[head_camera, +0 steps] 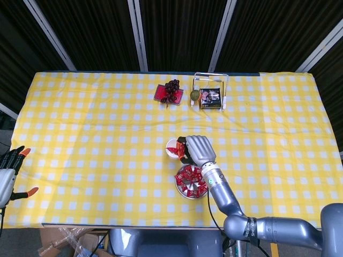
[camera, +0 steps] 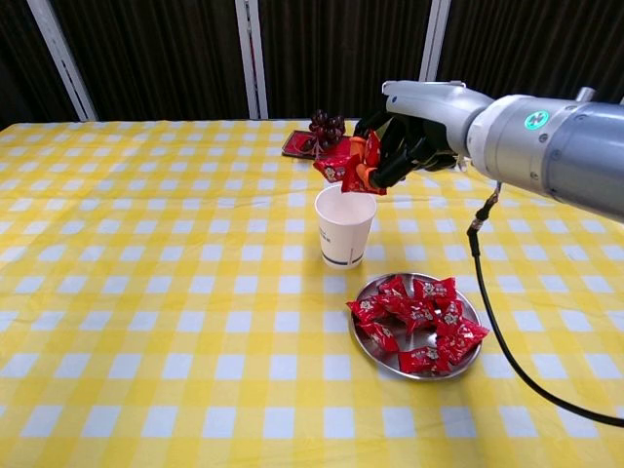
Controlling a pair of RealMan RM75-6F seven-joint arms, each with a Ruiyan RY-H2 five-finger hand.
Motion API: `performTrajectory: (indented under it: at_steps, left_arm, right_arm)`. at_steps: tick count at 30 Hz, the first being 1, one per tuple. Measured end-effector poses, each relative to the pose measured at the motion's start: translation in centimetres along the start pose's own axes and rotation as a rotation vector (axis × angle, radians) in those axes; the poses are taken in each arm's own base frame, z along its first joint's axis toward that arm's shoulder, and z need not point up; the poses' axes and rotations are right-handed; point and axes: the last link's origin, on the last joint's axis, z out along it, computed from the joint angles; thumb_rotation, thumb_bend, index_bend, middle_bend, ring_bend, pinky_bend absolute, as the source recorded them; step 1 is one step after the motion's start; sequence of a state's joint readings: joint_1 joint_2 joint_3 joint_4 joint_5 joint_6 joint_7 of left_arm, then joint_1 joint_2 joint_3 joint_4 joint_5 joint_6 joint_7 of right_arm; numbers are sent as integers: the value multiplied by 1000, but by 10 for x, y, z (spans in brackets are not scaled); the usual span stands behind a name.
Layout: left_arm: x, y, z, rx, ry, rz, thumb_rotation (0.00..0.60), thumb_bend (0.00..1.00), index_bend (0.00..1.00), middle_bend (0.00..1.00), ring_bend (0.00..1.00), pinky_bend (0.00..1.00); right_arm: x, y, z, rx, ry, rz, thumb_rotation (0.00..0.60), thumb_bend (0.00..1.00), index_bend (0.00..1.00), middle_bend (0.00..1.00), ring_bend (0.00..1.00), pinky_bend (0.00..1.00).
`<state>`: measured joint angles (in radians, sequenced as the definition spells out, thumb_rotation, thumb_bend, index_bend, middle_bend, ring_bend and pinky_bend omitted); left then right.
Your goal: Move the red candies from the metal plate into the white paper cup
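A red candy (camera: pixel 343 168) is pinched in the right hand (camera: pixel 400 141) just above the cup (camera: pixel 344 224), right of its centre. If released off-centre, it could catch the rim and fall outside. More candies (camera: pixel 417 323) lie on the plate (camera: pixel 389 359), near right. The left hand (head_camera: pixel 9 174) is spread, holding nothing.
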<state>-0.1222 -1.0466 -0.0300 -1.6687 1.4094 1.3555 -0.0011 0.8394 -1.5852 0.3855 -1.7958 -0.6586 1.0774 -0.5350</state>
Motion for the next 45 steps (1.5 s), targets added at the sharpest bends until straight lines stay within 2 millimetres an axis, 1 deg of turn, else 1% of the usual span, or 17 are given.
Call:
performTrajectory:
  at_steps: [4, 10, 18, 20, 24, 26, 32, 36, 41, 45]
  left_arm:
    - [0, 0, 1, 3, -6, -6, 600, 0, 0, 0, 0, 0]
    - [0, -1, 1, 3, -17, -12, 600, 0, 0, 0, 0, 0]
    - [0, 0, 1, 2, -22, -13, 600, 0, 0, 0, 0, 0]
    - [0, 0, 1, 3, -22, -13, 600, 0, 0, 0, 0, 0]
    - [0, 0, 1, 2, -23, -12, 600, 0, 0, 0, 0, 0]
    - [0, 0, 1, 2, -23, -11, 600, 0, 0, 0, 0, 0]
    - [0, 0, 1, 1, -22, -10, 600, 0, 0, 0, 0, 0]
    - [0, 0, 1, -1, -22, -10, 600, 0, 0, 0, 0, 0]
    - [0, 0, 1, -1, -22, -11, 600, 0, 0, 0, 0, 0]
    - [0, 0, 1, -2, -22, -11, 600, 0, 0, 0, 0, 0]
  right_arm:
    - [-2, -2, 12, -8, -2, -15, 600, 583, 761, 828, 958, 975]
    - [-9, 7, 24, -41, -11, -31, 600, 583, 761, 828, 958, 975]
    - [-23, 14, 28, -53, -38, -29, 600, 583, 761, 828, 958, 976]
    - [-25, 15, 28, -50, -43, -28, 600, 583, 736, 828, 958, 975]
    - [-26, 13, 28, -40, -40, -29, 600, 584, 607, 828, 958, 976]
    - [-27, 12, 28, -31, -31, -35, 600, 583, 579, 828, 958, 975]
    - [-31, 8, 31, -17, -15, -39, 600, 583, 544, 828, 958, 975]
    - [-32, 8, 33, -20, -8, -50, 600, 584, 517, 828, 958, 975]
    - [-33, 10, 34, -26, -9, -56, 600, 584, 508, 828, 958, 975]
    - [-34, 11, 34, -27, -12, -66, 600, 584, 428, 828, 958, 975]
